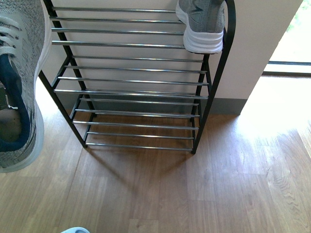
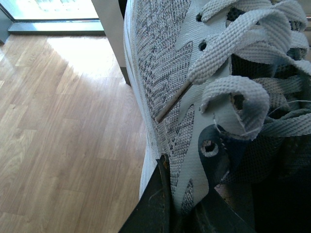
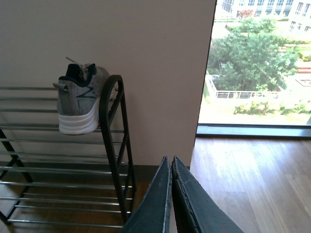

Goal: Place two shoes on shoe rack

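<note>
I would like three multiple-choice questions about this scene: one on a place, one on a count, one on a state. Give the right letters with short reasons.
1. Where on the shoe rack does the placed sneaker rest?
A. Highest tier in view, right end
B. Lowest tier, middle
C. Middle tier, left end

2. How many shoes lie on the rack?
A. None
B. One
C. Three

3. The left tool is:
A. wide open and empty
B. shut on the second sneaker
C. shut on a rack bar

Answers:
1 A, its white heel overhangs the top bars by the right post.
2 B, only that grey sneaker sits there.
3 B, the tool pinches its fabric near the laces.
</note>
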Controlling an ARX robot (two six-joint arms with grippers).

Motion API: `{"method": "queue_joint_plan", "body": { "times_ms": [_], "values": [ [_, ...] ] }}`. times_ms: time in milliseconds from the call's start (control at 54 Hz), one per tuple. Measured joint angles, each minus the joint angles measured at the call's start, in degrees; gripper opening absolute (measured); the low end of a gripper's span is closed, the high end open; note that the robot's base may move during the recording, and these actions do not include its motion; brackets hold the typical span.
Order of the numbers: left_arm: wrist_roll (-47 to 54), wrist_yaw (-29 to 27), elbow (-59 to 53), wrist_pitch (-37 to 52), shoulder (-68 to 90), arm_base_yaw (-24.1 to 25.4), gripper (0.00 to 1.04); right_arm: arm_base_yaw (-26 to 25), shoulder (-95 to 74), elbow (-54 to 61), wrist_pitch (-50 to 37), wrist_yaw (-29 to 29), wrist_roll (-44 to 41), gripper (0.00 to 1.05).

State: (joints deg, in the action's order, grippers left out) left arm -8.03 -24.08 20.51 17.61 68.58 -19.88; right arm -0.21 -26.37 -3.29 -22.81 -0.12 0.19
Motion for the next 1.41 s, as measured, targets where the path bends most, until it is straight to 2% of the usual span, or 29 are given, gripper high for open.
{"method": "queue_joint_plan", "body": {
  "times_ms": [982, 1093, 1408],
  "values": [
    [0.0, 0.0, 0.0, 0.0, 0.0, 0.0, 0.02, 0.0, 16.3, 2.2, 12.6, 0.1, 0.0, 0.02],
    [0.0, 0.0, 0.0, 0.0, 0.0, 0.0, 0.02, 0.1, 24.4, 2.2, 22.1, 0.1, 0.0, 0.02],
    [0.0, 0.0, 0.0, 0.0, 0.0, 0.0, 0.02, 0.1, 26.0, 2.2, 22.6, 0.1, 0.0, 0.02]
  ]
}}
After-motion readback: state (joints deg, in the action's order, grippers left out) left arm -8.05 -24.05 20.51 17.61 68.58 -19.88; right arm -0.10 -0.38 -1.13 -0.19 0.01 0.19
